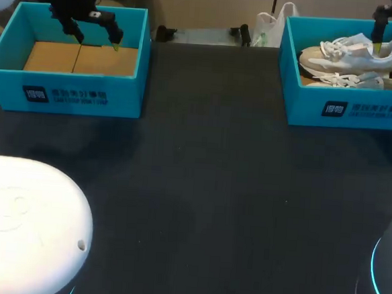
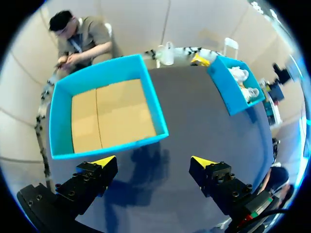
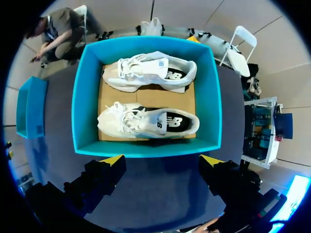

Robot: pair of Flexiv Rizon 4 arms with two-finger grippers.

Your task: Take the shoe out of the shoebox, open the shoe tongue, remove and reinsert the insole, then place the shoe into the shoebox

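Right gripper (image 3: 163, 160) spread wide above the blue cardboard shoebox (image 3: 81, 97).
White lace-up sneaker (image 3: 146, 122) lies inside beside its pair; left gripper (image 2: 154, 160) gapes too. A crooked dive could clip the wall or snag laces.

Wide-spread left claw (image 2: 153, 160) hangs near blue shoebox (image 2: 154, 107).

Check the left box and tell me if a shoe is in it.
No, the left box shows only a bare cardboard floor.
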